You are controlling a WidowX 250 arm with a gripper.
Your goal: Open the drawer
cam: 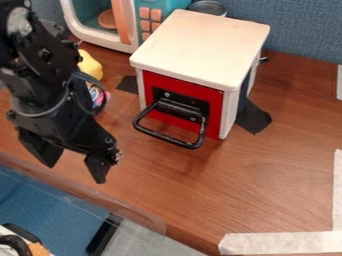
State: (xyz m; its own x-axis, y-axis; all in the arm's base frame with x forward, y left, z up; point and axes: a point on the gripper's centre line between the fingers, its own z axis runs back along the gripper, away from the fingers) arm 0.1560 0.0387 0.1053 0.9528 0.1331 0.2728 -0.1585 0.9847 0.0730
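The black hand (75, 169), spread wide, hangs by the near left edge of the surface (280, 190); the red drawer (155, 80) is shut.

Pale tape (287, 243) marks the near right corner, and the hand is farther back, its two fingers well parted with nothing between them. Beyond it and to the right, the drawer's black loop handle (163, 136) juts out from the red front, apart from the hand. The drawer sits in a white-topped box (200, 45) toward the far edge. Behind the arm is a yellow thing (89, 65), perhaps a toy, and a toy microwave (110, 44) stands along the far left edge.
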